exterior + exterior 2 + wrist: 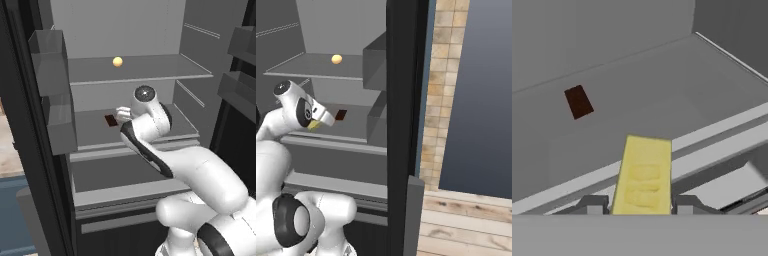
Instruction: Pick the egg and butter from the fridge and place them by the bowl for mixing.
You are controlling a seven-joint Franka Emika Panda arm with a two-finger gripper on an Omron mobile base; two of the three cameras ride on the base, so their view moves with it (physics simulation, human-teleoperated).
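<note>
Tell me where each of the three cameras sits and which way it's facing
Left base view: behind-left of the arm, facing into the fridge; white arm rises lower right.
Right base view: behind-right, same fridge past its black frame; arm lower left.
Hand view: on the hand, looking along the gripper holding the butter.
Shared: the egg in both base views; the brown bar in all three.

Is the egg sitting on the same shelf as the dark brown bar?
No, the egg rests on the upper shelf; the brown bar lies one shelf lower.

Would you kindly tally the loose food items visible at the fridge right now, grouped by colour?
Pale yellow-orange: 1, the egg on the upper shelf.
Bright yellow: 1, the butter between the gripper fingers.
Dark brown: 1, the flat bar on the middle shelf.
Total: 3.
</note>
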